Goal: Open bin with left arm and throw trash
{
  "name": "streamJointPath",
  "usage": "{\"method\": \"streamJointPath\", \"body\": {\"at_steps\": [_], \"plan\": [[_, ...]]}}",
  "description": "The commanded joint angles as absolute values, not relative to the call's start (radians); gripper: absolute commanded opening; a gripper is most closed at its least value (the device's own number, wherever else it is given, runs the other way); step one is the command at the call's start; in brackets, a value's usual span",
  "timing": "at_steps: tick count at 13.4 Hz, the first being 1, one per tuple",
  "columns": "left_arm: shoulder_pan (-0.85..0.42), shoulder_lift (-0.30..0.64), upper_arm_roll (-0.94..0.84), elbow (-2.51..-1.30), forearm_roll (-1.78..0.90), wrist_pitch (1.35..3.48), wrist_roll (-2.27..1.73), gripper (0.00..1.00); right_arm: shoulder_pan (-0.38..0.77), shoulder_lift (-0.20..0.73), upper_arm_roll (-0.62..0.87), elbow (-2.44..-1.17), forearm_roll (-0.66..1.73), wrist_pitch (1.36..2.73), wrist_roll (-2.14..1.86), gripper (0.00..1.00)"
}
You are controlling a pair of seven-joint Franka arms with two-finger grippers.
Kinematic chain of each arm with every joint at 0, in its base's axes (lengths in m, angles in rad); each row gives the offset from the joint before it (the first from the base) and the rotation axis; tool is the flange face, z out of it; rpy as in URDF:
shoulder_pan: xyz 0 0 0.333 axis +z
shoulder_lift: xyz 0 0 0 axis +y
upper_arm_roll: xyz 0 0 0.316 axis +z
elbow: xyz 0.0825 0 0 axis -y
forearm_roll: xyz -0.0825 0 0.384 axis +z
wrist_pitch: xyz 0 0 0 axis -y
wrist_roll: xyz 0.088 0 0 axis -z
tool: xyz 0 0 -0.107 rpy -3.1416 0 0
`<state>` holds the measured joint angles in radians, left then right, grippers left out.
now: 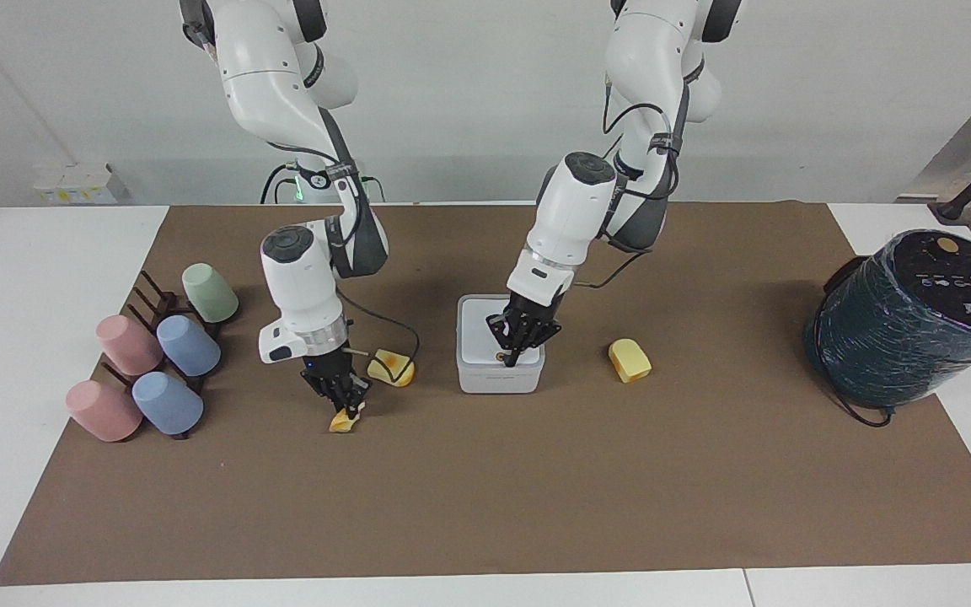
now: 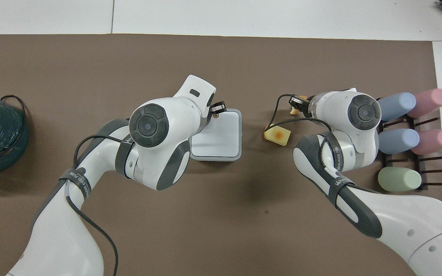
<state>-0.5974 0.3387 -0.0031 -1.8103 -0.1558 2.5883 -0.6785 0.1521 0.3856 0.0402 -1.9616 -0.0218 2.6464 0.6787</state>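
Observation:
The white bin (image 1: 485, 379) stands mid-mat with its lid down; it also shows in the overhead view (image 2: 225, 134). My left gripper (image 1: 508, 356) is shut, its tips on the lid at the orange dot (image 2: 215, 114). My right gripper (image 1: 351, 406) is down at the mat toward the right arm's end, closing on the small toasted trash piece (image 1: 339, 421). A yellow chunk with a toasted spot (image 1: 391, 367) lies between that piece and the bin. Another yellow chunk (image 1: 630, 360) lies beside the bin toward the left arm's end, hidden under the left arm in the overhead view.
A rack of pastel cups (image 1: 148, 362) lies at the right arm's end of the mat. A big dark teal wrapped cylinder (image 1: 907, 320) stands at the left arm's end. A thin cable from the right gripper hangs over the spotted chunk (image 2: 277, 135).

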Motion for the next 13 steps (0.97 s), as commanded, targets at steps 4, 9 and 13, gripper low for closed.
{"method": "streamJointPath", "body": {"at_steps": [4, 9, 13], "plan": [[-0.608, 0.35, 0.012, -1.8, -0.176, 2.604, -0.683, 0.03, 0.146, 0.22, 0.043, -1.967, -0.009, 2.392, 0.687, 0.0], [-0.502, 0.308, 0.021, -1.602, -0.167, 2.233, -0.666, 0.03, 0.163, 0.097, 0.052, -1.965, -0.009, 2.252, 0.687, 0.0], [-0.401, 0.249, 0.023, -1.583, -0.164, 2.057, -0.57, 0.03, 0.264, 0.092, 0.067, -1.954, -0.009, 2.291, 0.805, 0.0]]}}
